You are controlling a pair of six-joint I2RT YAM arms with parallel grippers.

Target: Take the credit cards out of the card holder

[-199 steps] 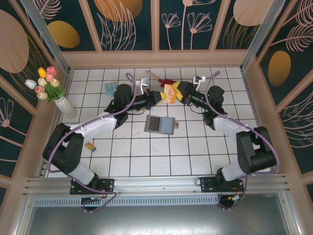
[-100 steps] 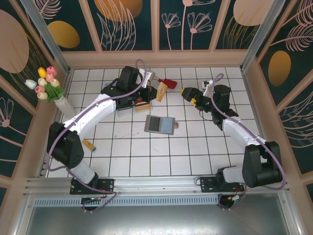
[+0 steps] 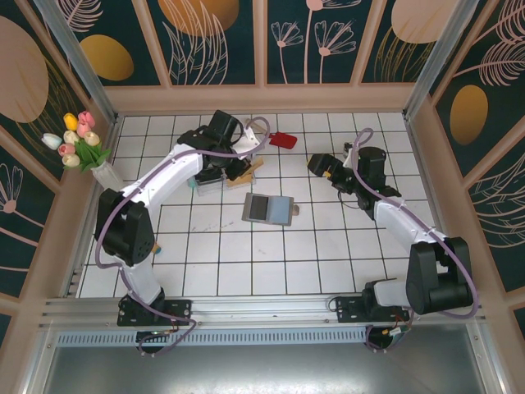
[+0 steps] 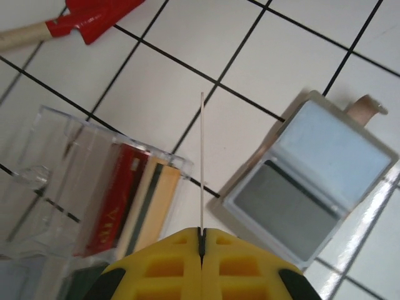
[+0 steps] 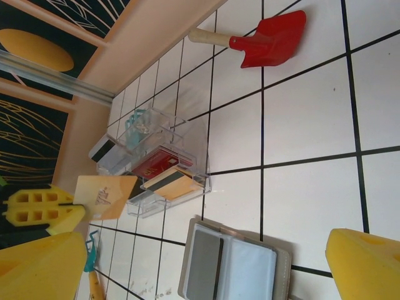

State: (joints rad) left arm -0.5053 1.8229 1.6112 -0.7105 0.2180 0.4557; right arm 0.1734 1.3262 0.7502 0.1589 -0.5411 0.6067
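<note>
Top view: the white-tiled worktop point(image 3: 271, 263) carries the card holder point(image 3: 269, 208), lying open and flat near the middle, one panel dark grey and the other pale blue. The left fingers point(image 3: 239, 170) are closed on a tan-orange card point(image 3: 256, 164), held just above and left of the holder, beside a clear tray point(image 3: 209, 182). The right fingers point(image 3: 322, 167) are spread wide with nothing held, well right of the card. A red shovel point(image 3: 283, 139) lies towards the back, and a vase of tulips point(image 3: 107, 176) stands at the left wall. Left wrist view: the yellow left fingers point(image 4: 181, 262) are pressed together on the card point(image 4: 201, 162), seen edge-on as a thin pale line over the tiles between tray and holder. The clear tray point(image 4: 56, 156) on the left holds a red card point(image 4: 115, 200) and an orange-yellow card point(image 4: 159, 203) standing on edge side by side. The card holder point(image 4: 312, 181) is on the right, its small tab point(image 4: 365, 107) at the far edge. The red shovel point(image 4: 94, 15) is at top left. Right wrist view: the right fingers point(image 5: 44, 269) stand far apart at the lower corners, with nothing between them. The card holder point(image 5: 231, 265) lies open below centre. The clear tray point(image 5: 187, 140) holds the red card point(image 5: 156, 164) and a striped orange-yellow card point(image 5: 172, 183). The left fingers point(image 5: 37, 209) grip the tan-orange card point(image 5: 103, 197) just beside the tray. The red shovel point(image 5: 269, 40) is at the top.
</note>
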